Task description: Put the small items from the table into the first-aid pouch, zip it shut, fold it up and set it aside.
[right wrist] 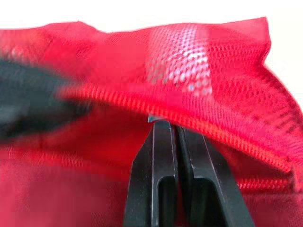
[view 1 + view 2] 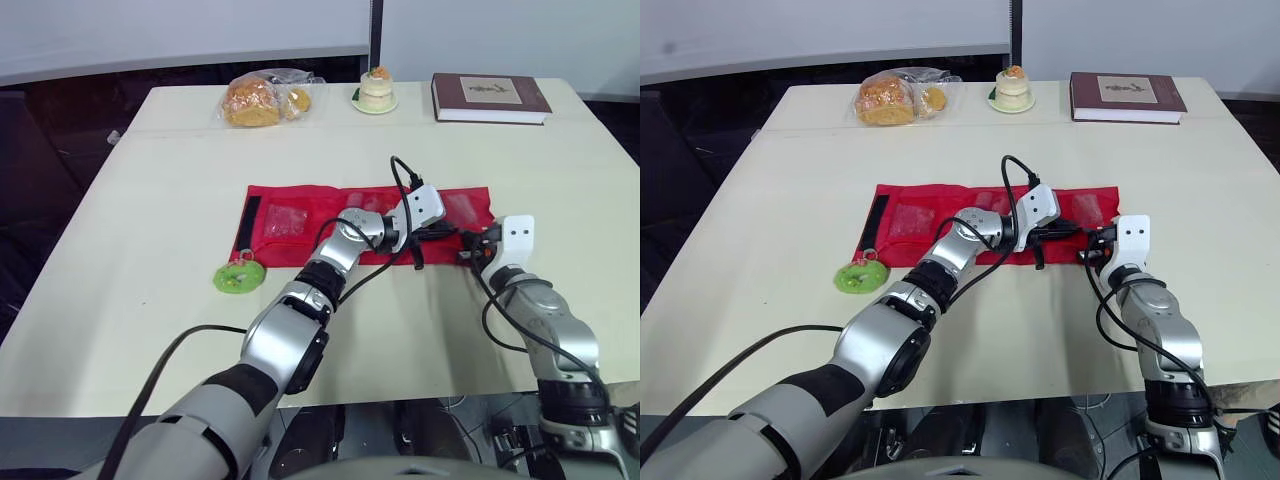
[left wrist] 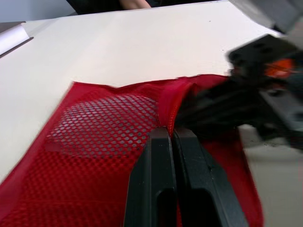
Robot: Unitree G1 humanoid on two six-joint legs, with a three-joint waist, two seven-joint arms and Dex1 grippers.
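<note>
L claw [image 3: 171, 131] pinched closed on red pouch [image 2: 290, 222] fabric by zip. R claw [image 1: 176, 124] closed too, tips on zip line. Pouch open flat on desk [image 2: 150, 200].

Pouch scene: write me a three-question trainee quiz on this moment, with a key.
1. True or false: the green item lies inside the pouch.
2. What stands between the bread bag and the book? A) cake B) cup C) bottle
3. Fill in: the left gripper and right gripper are both ____ on the pouch.
Key: 1 false, it lies on the table beside the pouch's left end; 2 A; 3 shut.
</note>
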